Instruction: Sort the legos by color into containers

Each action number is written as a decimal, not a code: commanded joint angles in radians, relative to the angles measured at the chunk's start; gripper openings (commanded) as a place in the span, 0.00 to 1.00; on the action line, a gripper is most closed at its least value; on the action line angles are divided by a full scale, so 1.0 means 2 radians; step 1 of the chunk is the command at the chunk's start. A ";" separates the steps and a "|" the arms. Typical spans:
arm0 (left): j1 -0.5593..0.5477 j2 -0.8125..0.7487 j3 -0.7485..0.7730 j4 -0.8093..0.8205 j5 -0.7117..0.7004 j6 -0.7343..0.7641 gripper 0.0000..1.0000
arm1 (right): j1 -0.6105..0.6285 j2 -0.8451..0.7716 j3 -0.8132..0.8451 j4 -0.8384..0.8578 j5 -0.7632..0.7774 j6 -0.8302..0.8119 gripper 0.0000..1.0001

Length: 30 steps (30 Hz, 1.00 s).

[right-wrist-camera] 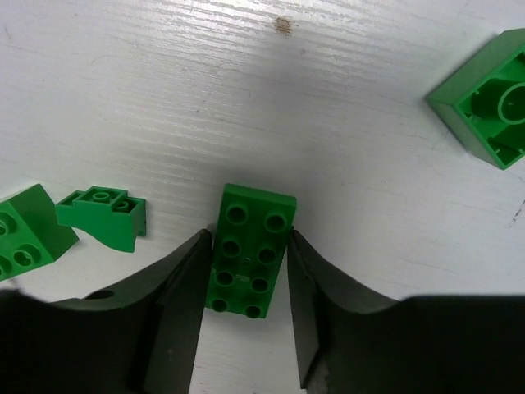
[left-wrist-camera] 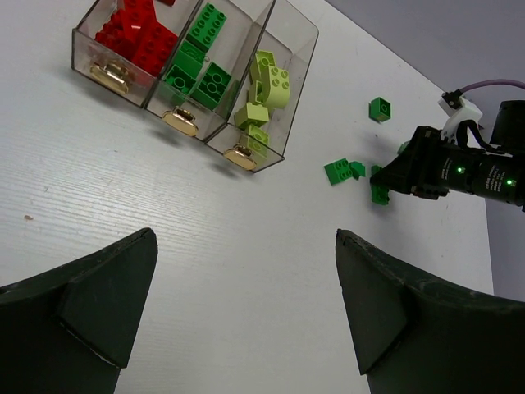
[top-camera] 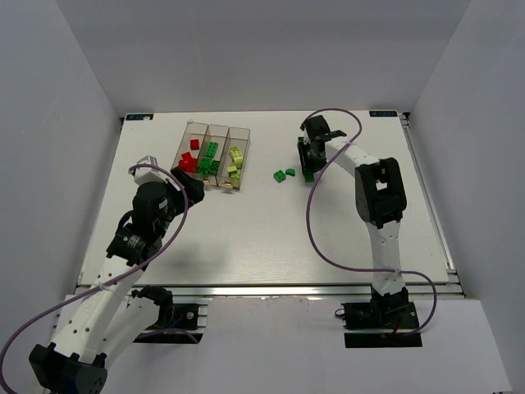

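Right end effector (right-wrist-camera: 248, 236) clamped on green brick (right-wrist-camera: 250, 267), studs up, long axis running between jaws, left end effector (left-wrist-camera: 244, 240) spread apart

no legible text, labels or numbers

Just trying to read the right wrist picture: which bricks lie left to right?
From the left: half-seen green brick at the edge → small arched green piece → long green brick between the fingers → upturned green brick at the right edge.
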 commanded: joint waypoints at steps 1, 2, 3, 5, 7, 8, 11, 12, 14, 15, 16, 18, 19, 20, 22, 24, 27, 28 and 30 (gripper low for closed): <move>0.001 -0.002 0.020 -0.009 -0.012 0.002 0.98 | 0.003 0.008 -0.015 -0.020 -0.029 0.007 0.41; 0.001 -0.002 0.022 -0.011 -0.012 0.002 0.98 | 0.004 0.007 -0.014 -0.020 -0.030 0.006 0.40; 0.001 -0.002 0.023 -0.010 -0.012 0.002 0.98 | 0.003 0.006 -0.013 -0.019 -0.032 0.006 0.37; 0.001 -0.002 0.026 -0.010 -0.012 0.002 0.98 | 0.003 0.005 -0.011 -0.019 -0.033 0.002 0.28; 0.001 -0.002 0.028 -0.008 -0.012 0.002 0.98 | 0.001 0.003 -0.003 -0.020 -0.033 -0.002 0.18; 0.001 -0.002 0.030 -0.008 -0.012 0.002 0.98 | 0.002 0.001 0.006 -0.020 -0.047 -0.010 0.13; 0.001 -0.003 0.037 -0.007 -0.010 0.003 0.98 | 0.001 -0.006 0.022 -0.018 -0.051 -0.025 0.00; 0.001 -0.003 0.039 -0.007 -0.010 0.004 0.98 | 0.001 -0.009 0.035 -0.016 -0.053 -0.037 0.00; 0.001 -0.004 0.043 -0.004 -0.009 0.006 0.98 | 0.001 -0.018 0.041 -0.008 -0.063 -0.043 0.00; 0.001 -0.004 0.046 -0.001 -0.007 0.009 0.98 | 0.001 -0.032 0.042 0.004 -0.069 -0.046 0.00; 0.001 -0.004 0.047 0.000 -0.007 0.012 0.98 | 0.000 -0.041 0.035 0.014 -0.089 -0.047 0.00; 0.001 -0.005 0.051 0.005 -0.002 0.016 0.98 | 0.001 -0.069 0.020 0.049 -0.109 -0.047 0.00; 0.001 -0.007 0.052 0.007 0.001 0.019 0.98 | 0.001 -0.078 0.009 0.059 -0.129 -0.063 0.00; 0.001 -0.007 0.053 0.009 0.004 0.021 0.98 | 0.003 -0.089 0.007 0.067 -0.135 -0.064 0.00; 0.001 -0.010 0.056 0.015 0.007 0.024 0.98 | 0.008 -0.096 0.007 0.084 -0.169 -0.069 0.00; 0.001 -0.012 0.059 0.019 0.011 0.025 0.98 | 0.020 -0.103 0.010 0.096 -0.194 -0.086 0.00; 0.001 -0.017 0.062 0.029 0.014 0.029 0.98 | 0.045 -0.109 0.014 0.136 -0.256 -0.117 0.00; 0.001 -0.019 0.062 0.030 0.015 0.029 0.98 | 0.051 -0.109 0.017 0.157 -0.300 -0.129 0.00; 0.001 -0.024 0.062 0.033 0.020 0.029 0.98 | 0.072 -0.102 0.027 0.187 -0.337 -0.141 0.00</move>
